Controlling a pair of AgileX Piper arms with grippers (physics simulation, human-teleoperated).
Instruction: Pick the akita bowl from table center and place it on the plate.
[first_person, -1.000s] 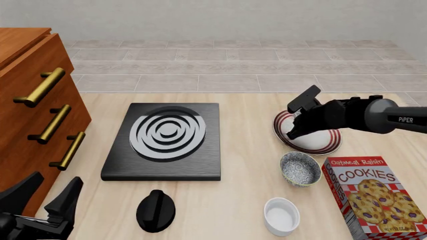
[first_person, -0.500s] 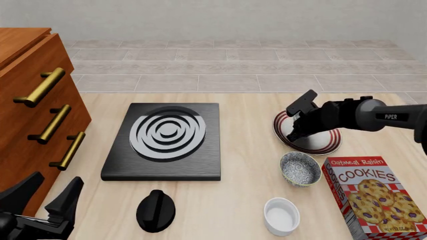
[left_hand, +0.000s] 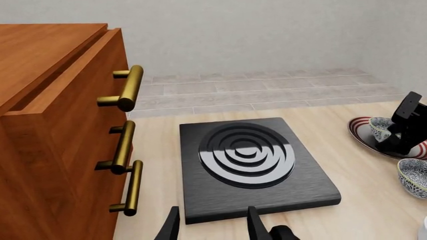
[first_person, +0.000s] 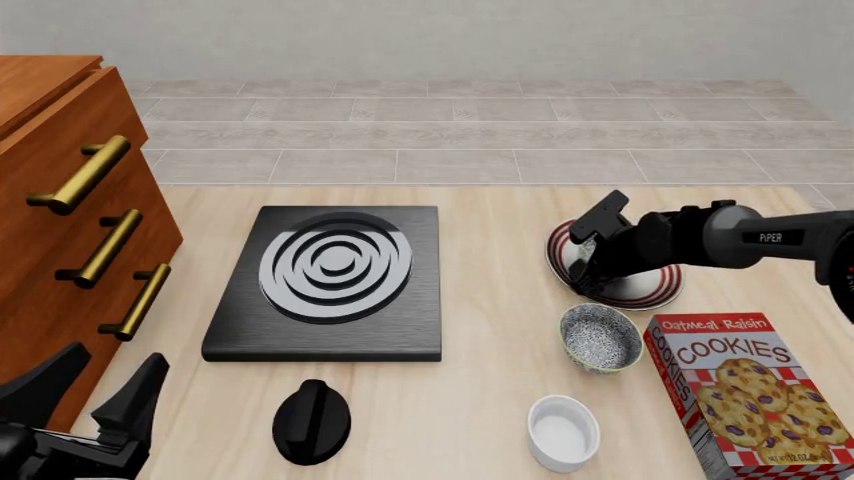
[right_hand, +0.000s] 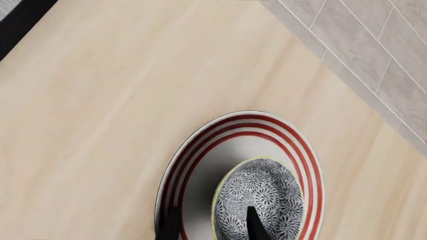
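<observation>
The right gripper (right_hand: 212, 225) is open around the near wall of the akita bowl (right_hand: 260, 202), one finger inside and one outside, as the bowl is sitting on the plate (right_hand: 200, 165), while beside the stove plate (first_person: 334, 275) the left gripper (left_hand: 212, 225) is hanging spread apart.

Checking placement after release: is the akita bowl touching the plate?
Cannot tell. In the right wrist view the akita bowl lies within the plate rings, but looking straight down hides any gap. In the front view the right hand covers the bowl.
</observation>
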